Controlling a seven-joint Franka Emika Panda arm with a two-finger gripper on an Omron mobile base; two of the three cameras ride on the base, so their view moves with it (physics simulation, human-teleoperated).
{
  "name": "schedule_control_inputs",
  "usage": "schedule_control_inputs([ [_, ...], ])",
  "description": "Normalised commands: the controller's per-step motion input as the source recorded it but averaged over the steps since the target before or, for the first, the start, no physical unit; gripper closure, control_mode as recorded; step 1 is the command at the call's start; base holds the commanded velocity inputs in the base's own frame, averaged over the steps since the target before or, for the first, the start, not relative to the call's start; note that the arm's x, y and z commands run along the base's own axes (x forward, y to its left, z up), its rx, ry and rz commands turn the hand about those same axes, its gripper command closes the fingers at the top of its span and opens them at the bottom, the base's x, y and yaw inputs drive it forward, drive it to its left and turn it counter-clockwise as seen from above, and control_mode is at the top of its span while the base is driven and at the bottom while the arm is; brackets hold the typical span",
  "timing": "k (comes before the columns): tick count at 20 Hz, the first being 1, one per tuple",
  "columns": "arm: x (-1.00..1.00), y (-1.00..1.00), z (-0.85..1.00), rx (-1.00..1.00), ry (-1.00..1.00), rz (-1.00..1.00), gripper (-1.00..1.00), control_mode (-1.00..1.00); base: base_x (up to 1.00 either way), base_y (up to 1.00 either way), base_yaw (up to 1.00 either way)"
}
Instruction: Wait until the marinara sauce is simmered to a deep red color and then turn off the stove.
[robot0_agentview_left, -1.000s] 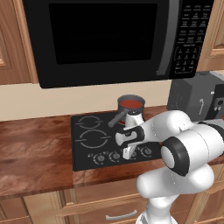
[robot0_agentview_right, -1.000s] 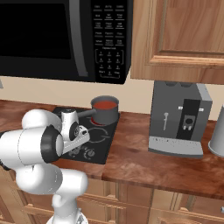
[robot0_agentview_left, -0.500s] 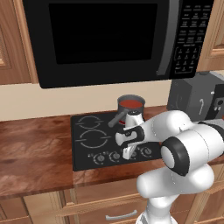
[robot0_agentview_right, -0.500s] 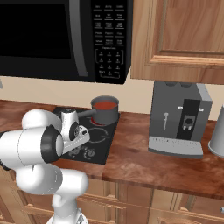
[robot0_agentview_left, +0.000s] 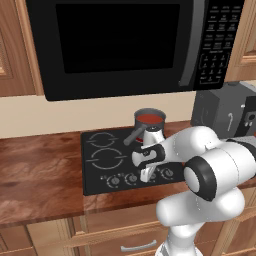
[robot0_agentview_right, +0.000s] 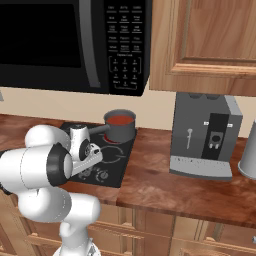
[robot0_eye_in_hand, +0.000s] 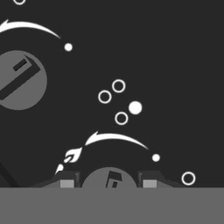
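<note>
The marinara sauce (robot0_agentview_left: 150, 119) sits red in its dark saucepan (robot0_agentview_right: 120, 127) on the stove (robot0_agentview_left: 102, 165), at the back burner, beyond and above the pincer (robot0_agentview_left: 145, 174). Down at the front edge, the pincer hangs over the knob row, and in the hand view a round grey knob (robot0_eye_in_hand: 109, 179) lies right between the two fingertips (robot0_eye_in_hand: 66, 182), its dark bar pointing roughly away from the camera. The jaws stand parted on either side of it; whether they actually press it, I cannot tell. A second knob (robot0_eye_in_hand: 18, 80) lies well off to the pincer's left. The turn depends on that straddle staying centred.
</note>
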Motion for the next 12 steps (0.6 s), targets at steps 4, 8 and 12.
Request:
schedule_control_inputs([
  [4,0.0,0.0,0.0,0.0,0.0,0.0,1.0,-1.0,0.0,0.0,0.0],
  [8,0.0,0.0,0.0,0.0,0.0,0.0,1.0,-1.0,0.0,0.0,0.0],
  [12,0.0,0.0,0.0,0.0,0.0,0.0,1.0,-1.0,0.0,0.0,0.0],
])
